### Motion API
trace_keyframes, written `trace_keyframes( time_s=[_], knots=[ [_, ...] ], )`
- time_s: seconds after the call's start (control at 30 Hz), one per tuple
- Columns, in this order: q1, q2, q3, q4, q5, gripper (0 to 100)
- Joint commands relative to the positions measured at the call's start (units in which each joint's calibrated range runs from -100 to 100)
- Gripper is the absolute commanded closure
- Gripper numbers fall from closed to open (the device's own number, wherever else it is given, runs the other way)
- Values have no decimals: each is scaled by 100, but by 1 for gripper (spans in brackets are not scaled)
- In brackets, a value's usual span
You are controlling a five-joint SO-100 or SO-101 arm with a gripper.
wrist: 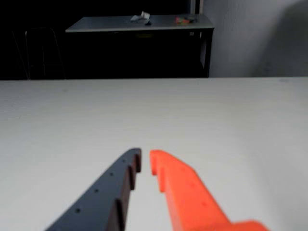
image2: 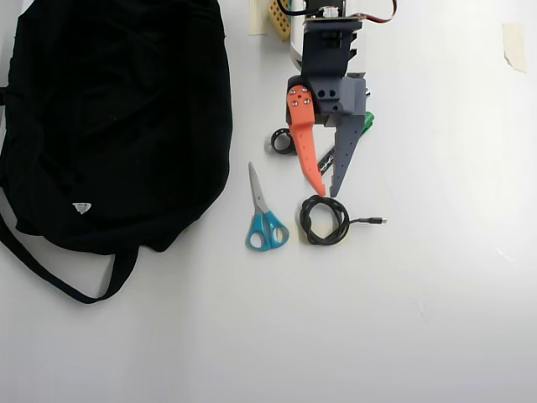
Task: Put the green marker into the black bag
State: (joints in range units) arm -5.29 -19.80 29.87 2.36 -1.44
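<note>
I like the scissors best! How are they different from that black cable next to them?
The scissors have teal handles and grey blades; the cable is all black. The scissors lie straight, while the cable is coiled into a loop with one end trailing out. Both lie flat on the white table, just below the gripper.

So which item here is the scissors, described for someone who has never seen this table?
In the overhead view, start at the black bag filling the upper left. Just off its right edge, on the white table, lie the scissors, blades pointing up the picture. Their teal handle loops set them apart from the coiled black cable to their right.
</note>
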Motion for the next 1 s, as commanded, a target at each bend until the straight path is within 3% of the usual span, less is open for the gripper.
trace_keyframes(
  time_s=[0.0,0.43,0.97],
  knots=[
    [-9,221,-669,-116,23,98],
    [-2,1366,-2260,-38,29,98],
    [5,1391,-2161,-64,18,98]
  ],
)
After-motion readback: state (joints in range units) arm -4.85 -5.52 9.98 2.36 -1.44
